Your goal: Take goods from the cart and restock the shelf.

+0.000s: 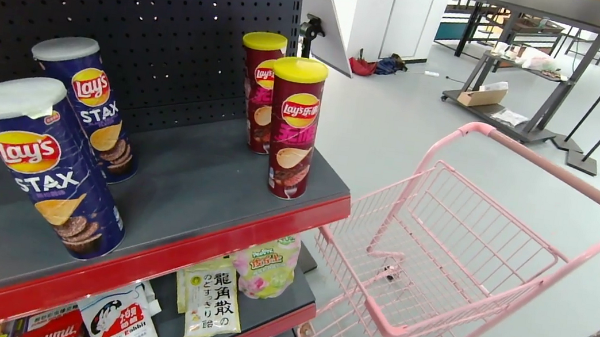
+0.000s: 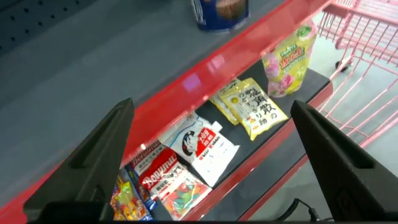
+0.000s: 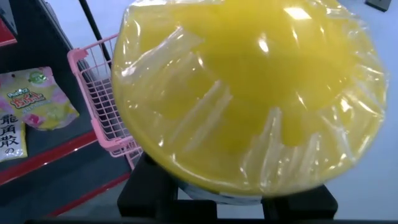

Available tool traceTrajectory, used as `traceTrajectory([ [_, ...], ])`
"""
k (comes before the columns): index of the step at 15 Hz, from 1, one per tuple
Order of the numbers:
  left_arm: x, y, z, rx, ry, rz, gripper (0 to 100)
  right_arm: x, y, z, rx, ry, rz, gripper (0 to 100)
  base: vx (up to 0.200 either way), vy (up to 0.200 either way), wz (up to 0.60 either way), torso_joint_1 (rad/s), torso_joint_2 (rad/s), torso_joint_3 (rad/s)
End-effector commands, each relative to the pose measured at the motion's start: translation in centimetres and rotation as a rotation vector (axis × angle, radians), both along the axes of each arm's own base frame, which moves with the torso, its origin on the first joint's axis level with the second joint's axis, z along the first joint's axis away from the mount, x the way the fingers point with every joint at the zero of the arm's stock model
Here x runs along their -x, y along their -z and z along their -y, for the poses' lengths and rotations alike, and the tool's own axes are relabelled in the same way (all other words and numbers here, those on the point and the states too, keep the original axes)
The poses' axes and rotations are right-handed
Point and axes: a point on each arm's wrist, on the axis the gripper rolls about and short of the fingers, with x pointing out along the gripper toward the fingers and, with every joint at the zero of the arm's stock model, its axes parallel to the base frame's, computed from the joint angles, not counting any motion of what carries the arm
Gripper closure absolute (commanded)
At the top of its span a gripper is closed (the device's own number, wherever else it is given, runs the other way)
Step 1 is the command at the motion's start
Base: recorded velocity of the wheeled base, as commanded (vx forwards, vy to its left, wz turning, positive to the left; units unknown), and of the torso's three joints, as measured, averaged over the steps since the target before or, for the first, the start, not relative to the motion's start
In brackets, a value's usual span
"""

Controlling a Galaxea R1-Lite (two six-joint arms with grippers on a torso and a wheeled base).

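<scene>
The right gripper (image 3: 227,202) is clamped on a round can (image 3: 249,93), its black fingers pressed to the can's sides under a glossy yellow lid wrapped in wrinkled clear film. The can hangs in the air well off the shelf (image 1: 200,178), to the right of the cart (image 1: 555,170). The left gripper (image 2: 211,104) has its two dark wedge-shaped fingers wide apart and grips nothing, hovering above the shelf's red front lip.

On the shelf's matte grey board, two blue cardboard tubes (image 1: 51,165) with pale plastic lids stand upright at its left part. Two maroon tubes (image 1: 294,127) (yellow-lidded) stand near its right end. A black pegboard (image 1: 124,6) backs the shelf. Soft foil packets (image 2: 199,146) lie on the tier beneath it. The pink wire cart stands just beside the shelf's right end.
</scene>
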Motion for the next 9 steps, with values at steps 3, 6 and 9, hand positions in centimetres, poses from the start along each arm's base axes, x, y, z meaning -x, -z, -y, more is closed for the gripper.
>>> traceTrajectory([
  [3, 0.08, 0.02, -0.01, 0.000, 0.000, 0.005, 0, -0.42, 0.22, 0.01, 0.004, -0.002, -0.024, 100, 0.000, 0.000, 0.00, 0.185, -0.45, -0.271],
  [6, 0.07, 0.06, 0.00, 0.001, 0.000, 0.003, 0, -0.58, 0.23, 0.01, 0.004, -0.002, -0.030, 100, 0.000, 0.000, 0.00, 0.155, -0.39, -0.232],
  [9, 0.06, 0.11, 0.00, 0.001, 0.000, 0.002, 0, -0.64, 0.29, 0.02, 0.016, -0.004, -0.036, 100, 0.000, 0.000, 0.00, 0.126, -0.29, -0.159],
])
